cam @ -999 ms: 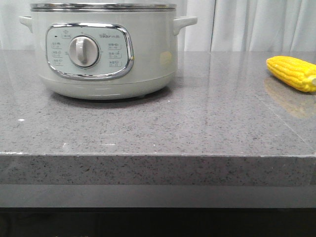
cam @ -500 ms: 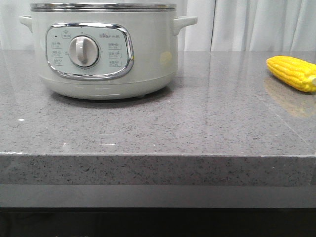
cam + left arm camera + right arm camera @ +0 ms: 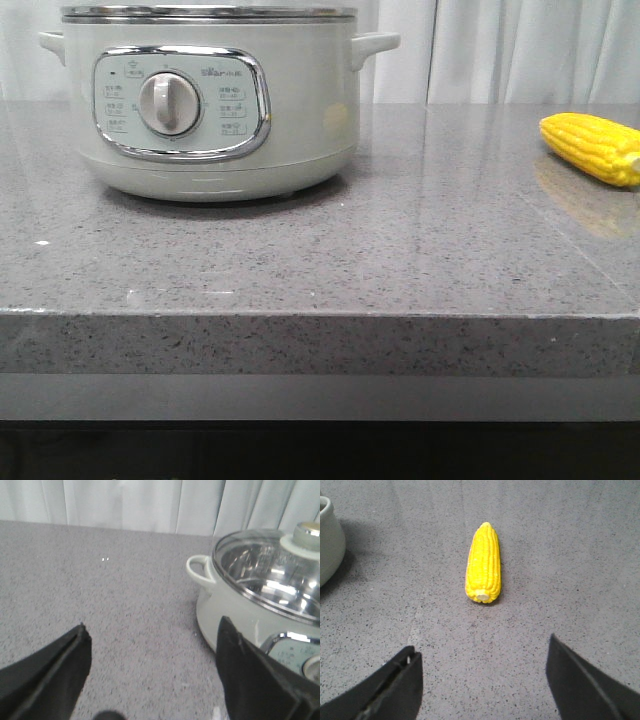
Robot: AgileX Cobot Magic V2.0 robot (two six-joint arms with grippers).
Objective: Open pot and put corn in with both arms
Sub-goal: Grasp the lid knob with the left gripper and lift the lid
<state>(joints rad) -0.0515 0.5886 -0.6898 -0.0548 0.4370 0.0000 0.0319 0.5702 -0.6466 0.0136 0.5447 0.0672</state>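
Grey speckled stone is forming the tabletop, and its near edge is running straight across the front view with a thick polished lip below it. Behind that edge a broad bare strip of stone is lying in front of everything.

In the left wrist view the left pincer is hanging spread wide, its two dark fingers well apart with only bare stone between them, grasping nothing. The right pincer is likewise hanging released, its fingers parted over bare stone, and the corn is lying just beyond the gap, lengthwise, its cut end facing the pincer and apart from both fingers.

Farther back on the left, the pot is sitting upright, its control panel and dial facing the near edge. Its lid is sitting closed on the metal rim, with the knob showing on top. A small side handle is sticking out to the right.

Far right, the corn is lying on the stone, running off the right edge of the front view, well apart from the pot, with open stone between them. White curtains are hanging beyond the far edge.
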